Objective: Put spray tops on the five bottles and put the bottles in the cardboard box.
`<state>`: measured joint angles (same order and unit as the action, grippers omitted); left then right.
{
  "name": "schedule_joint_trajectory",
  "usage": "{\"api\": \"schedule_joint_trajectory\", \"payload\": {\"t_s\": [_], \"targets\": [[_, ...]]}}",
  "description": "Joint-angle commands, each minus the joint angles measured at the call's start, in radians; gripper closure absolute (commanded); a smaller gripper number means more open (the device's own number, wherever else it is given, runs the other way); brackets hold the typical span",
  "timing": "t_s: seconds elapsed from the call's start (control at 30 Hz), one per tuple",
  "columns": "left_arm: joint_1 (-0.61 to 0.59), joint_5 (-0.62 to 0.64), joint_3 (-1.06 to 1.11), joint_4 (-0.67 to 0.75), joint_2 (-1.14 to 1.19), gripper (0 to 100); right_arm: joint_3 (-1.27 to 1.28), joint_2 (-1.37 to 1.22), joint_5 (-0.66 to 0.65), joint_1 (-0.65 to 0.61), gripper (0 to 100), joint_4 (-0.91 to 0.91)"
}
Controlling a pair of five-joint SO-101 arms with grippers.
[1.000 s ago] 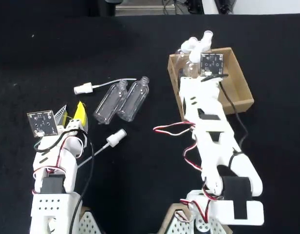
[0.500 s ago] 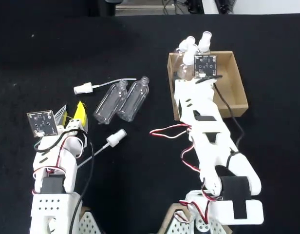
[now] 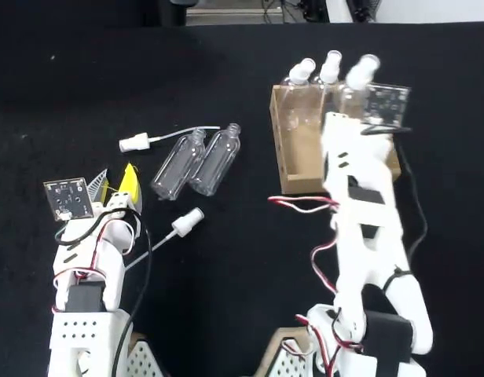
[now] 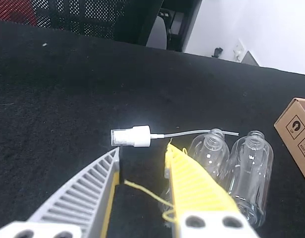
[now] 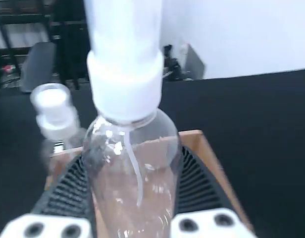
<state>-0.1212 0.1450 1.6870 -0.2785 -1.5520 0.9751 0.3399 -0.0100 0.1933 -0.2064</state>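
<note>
My right gripper (image 3: 358, 110) is over the far right part of the cardboard box (image 3: 283, 157), shut on a clear bottle (image 5: 135, 144) that carries a white spray top (image 3: 362, 72). Two more capped bottles (image 3: 305, 71) (image 3: 331, 64) stand upright in the far left part of the box. Two open bottles (image 3: 179, 163) (image 3: 217, 159) lie side by side on the black table. One loose spray top (image 4: 130, 137) lies just ahead of my open left gripper (image 4: 142, 151). A second spray top (image 3: 187, 221) lies nearer the left arm.
The black tabletop (image 3: 226, 63) has free room between the lying bottles and the box. The right arm (image 3: 360, 212) stretches from the near edge over the box's near wall. Chair bases and floor show beyond the table's far edge.
The right arm has swung to the right across the box with the capped bottle in its grip, uncovering the two bottles that stand at the left. The left arm has kept still.
</note>
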Motion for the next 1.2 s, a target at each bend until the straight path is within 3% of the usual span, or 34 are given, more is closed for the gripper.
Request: {"api": "schedule_joint_trajectory", "payload": {"t_s": [0.0, 0.53, 0.77, 1.17], "targets": [[0.012, 0.003, 0.021, -0.002, -0.008, 85, -0.073, 0.007, 0.006, 0.049, 98.8, -0.002], [0.012, 0.003, 0.021, -0.002, -0.008, 85, -0.363, -0.381, 0.006, 0.069, 98.8, -0.009], [0.010, 0.003, 0.021, -0.002, -0.008, 85, -0.354, -0.478, 0.002, 0.068, 98.8, -0.222], [0.012, 0.003, 0.021, -0.002, -0.008, 85, -0.351, -0.489, 0.006, 0.094, 98.7, -0.287]]}}
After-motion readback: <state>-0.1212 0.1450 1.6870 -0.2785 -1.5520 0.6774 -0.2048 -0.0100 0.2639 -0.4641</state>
